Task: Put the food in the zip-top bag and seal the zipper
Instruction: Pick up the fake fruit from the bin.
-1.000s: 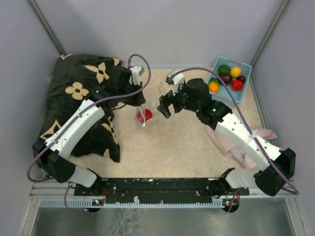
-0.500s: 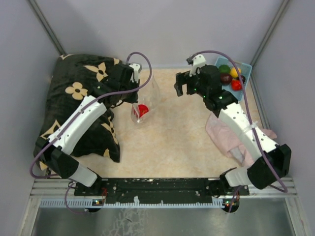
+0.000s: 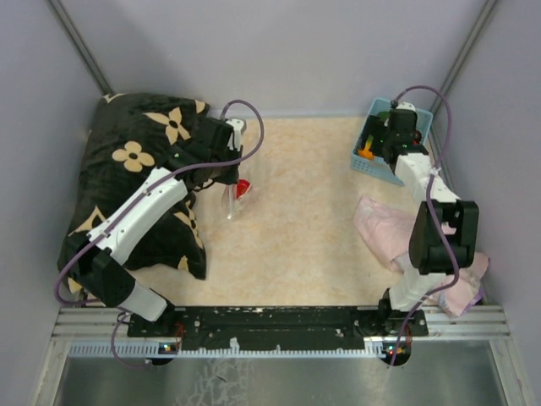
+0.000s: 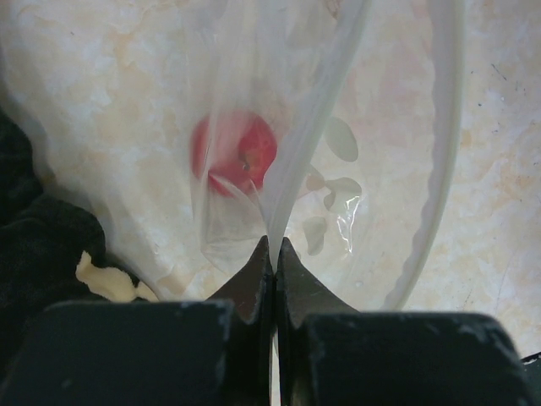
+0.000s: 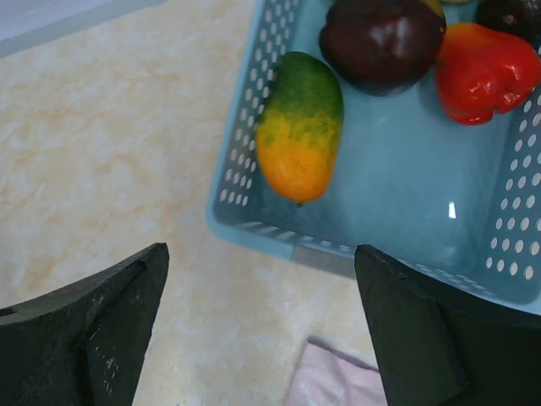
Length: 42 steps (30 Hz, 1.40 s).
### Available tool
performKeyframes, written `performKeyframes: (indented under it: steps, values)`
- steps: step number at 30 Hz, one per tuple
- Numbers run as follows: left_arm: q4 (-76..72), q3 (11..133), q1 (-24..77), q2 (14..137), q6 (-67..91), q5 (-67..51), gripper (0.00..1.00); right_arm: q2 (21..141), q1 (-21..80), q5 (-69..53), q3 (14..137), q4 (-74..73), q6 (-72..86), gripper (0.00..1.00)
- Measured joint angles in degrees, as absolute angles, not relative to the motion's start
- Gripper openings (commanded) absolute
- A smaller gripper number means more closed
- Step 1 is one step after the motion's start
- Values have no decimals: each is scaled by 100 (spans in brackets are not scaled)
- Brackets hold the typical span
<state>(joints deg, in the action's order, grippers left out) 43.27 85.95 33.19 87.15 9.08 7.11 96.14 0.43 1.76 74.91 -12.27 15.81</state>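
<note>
My left gripper (image 4: 272, 245) is shut on the edge of the clear zip-top bag (image 4: 338, 127), which hangs below it onto the table. One red piece of food (image 4: 234, 154) lies inside the bag (image 3: 230, 199). The zipper (image 4: 445, 144) curves as a pale strip on the right, its mouth apart. My right gripper (image 5: 260, 249) stands open and holds nothing, hovering over the near rim of the light blue basket (image 5: 406, 220). In the basket lie a green-orange fruit (image 5: 300, 127), a dark maroon fruit (image 5: 380, 42) and a red one (image 5: 486, 72).
The black floral pillow (image 3: 135, 161) fills the left side, right behind my left arm. A pink cloth (image 3: 380, 228) lies under the right arm, near the basket (image 3: 372, 165). Grey walls close in the table on three sides.
My right arm has swung from the bag at the table's middle back to the basket at the far right, jaws still wide. The left gripper keeps hold of the bag, now slack and lower.
</note>
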Motion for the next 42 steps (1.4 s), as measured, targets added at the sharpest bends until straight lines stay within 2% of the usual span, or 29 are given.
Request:
performKeyframes:
  steps: [8,20,24,37,42]
  values:
    - [4237,8556,3166,8663,906,556,0,10958,-403,167,8366,-1219,2038,85]
    - [4202,8503,3094,8593,891,392,0,12090,-528,-316,9402,-1199,2320,80]
    - [4198,8490,3059,8593,891,318,0,12344,-558,-510,9421,-1284,2344,72]
    - [4191,8436,3037,8593,888,187,0,12608,-631,-784,9415,-1280,2257,70]
    - [4182,8425,3037,8593,886,180,0,12608,-631,-784,9415,-1284,2067,53]
